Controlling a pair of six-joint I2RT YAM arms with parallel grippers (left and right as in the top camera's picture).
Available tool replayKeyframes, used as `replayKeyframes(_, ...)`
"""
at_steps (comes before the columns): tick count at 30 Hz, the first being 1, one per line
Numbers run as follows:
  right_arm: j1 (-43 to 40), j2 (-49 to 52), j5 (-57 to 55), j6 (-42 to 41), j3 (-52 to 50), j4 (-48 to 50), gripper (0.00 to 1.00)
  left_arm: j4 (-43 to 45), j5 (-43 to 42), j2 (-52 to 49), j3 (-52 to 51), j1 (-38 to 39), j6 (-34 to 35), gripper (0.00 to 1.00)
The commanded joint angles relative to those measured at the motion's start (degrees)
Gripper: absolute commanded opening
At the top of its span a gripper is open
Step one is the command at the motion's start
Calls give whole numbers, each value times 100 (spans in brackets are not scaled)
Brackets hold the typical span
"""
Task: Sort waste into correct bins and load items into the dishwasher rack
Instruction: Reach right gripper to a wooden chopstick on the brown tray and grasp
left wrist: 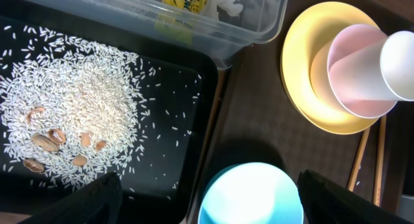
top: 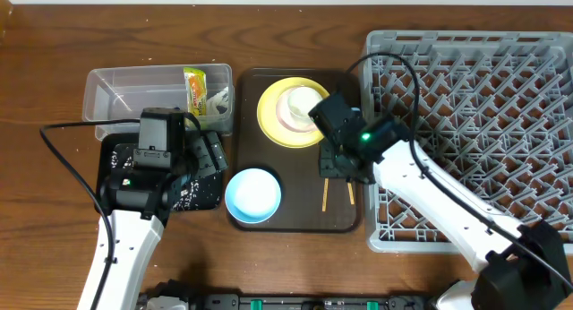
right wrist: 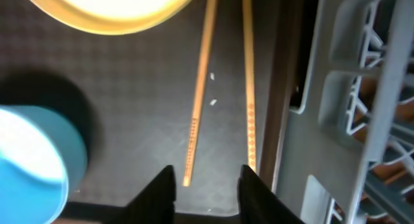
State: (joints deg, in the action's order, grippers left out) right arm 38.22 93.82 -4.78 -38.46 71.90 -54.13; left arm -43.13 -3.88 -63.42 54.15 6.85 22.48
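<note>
**Left of frame.** The clear tub (top: pixel 116 99) sits at upper left of the overhead view and holds the snack wrapper (top: pixel 195 86) and the paper scrap (top: pixel 220 99). Directly below it lies the black tray (left wrist: pixel 191 88), with the rice (left wrist: pixel 71 114) heaped in it among a few brown bits. The left gripper (left wrist: pixel 207 204) hangs over the seam between this tray and the light blue bowl (top: pixel 253 195). Its jaws are spread wide and hold nothing.

**Centre.** The brown serving tray (top: pixel 300 216) carries the yellow plate (top: pixel 269 122), with the pink bowl (top: pixel 286 113) and white cup (top: pixel 304 99) stacked on it. The chopsticks (right wrist: pixel 199 88) lie along the tray's right side.

**Right of centre.** The right gripper (right wrist: pixel 207 191) is still well above the sticks' near ends, its jaws partly apart. There is no contact yet. Both sticks run top to bottom in the wrist view, side by side and slightly apart, at right angles to the closing direction. The left stick's end lies below the gap, while the right stick sits below the inner edge of the right finger (right wrist: pixel 255 188).

**Assessment.** The right arm is plainly nearer. Closing lower down should gather both sticks, though the right one may slip outside the finger.

**Right of frame.** The dishwasher rack (top: pixel 466 122) adjoins the tray and appears empty.
</note>
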Motion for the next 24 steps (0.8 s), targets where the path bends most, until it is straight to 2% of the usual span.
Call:
replayKeyframes(1,11,28,-229,-435,-378,321,23,-13,52,20,94,-20,-15,89)
replayKeyframes(8,90,28,-236,-588,-859,1051,28,-13,52,17,94,-20,-15,89)
replayKeyframes(14,339,33,-284,-728,-1128,1746,24,-13,52,17,94,-20,-15,89)
replayKeyframes(24,723,323,-1292,-1231,-1169,1873,20,-13,52,17,94,-20,-15,89)
